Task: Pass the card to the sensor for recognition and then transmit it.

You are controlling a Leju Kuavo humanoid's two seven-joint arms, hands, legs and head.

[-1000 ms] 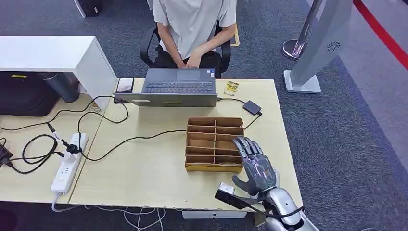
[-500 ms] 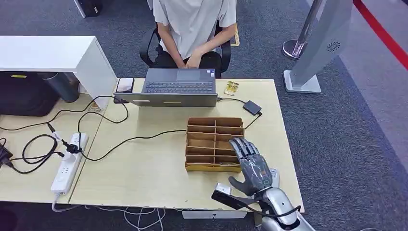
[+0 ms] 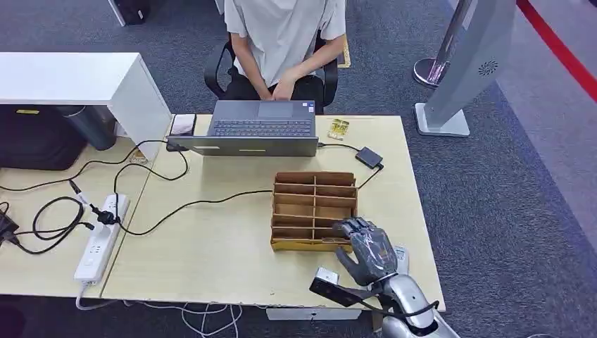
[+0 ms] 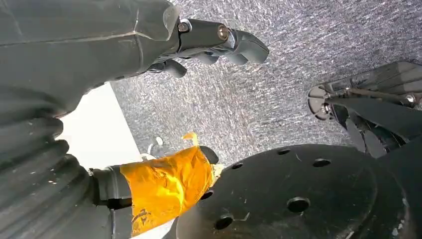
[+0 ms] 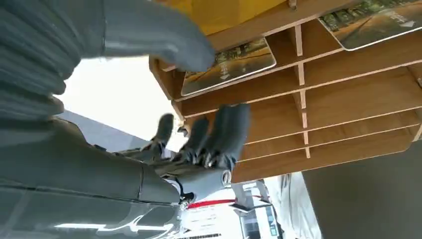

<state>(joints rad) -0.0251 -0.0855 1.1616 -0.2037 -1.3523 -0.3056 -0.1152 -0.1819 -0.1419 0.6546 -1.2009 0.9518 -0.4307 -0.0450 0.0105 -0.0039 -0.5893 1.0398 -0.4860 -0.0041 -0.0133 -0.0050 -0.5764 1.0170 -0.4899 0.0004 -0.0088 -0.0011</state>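
Two printed cards are seen standing on edge in the wooden slotted card rack (image 5: 318, 84) in the right wrist view: one card (image 5: 229, 67) in the compartment just beyond the thumb, another printed card (image 5: 373, 22) in the neighbouring compartment at the upper right of that frame. Nearest the camera in the head view, at the lower right, the right hand (image 3: 367, 246) is held at the front right corner of the rack (image 3: 313, 211), its fingers bent down toward the nearest row and parted from the thumb; nothing is gripped in it. The left hand (image 4: 199, 45) is seen in its own wrist view hanging over grey carpet, its fingers loosely curled around nothing; whether it counts as closed cannot be told.

The pick is judged to be the step in hand, with no card lifted yet. For a clean grasp, the fingers should be slid behind the exposed top edge of the nearest card while the thumb is pressed on its face, and the card drawn straight up out of the slot so that the partitions are not caught.

Farther up the pale wooden table (image 3: 211, 246), a small black box on a cable (image 3: 368, 157), probably the laptop's power adapter, is seen behind the rack, then a grey open laptop (image 3: 262, 127), and a seated person (image 3: 285, 35) at the top centre.
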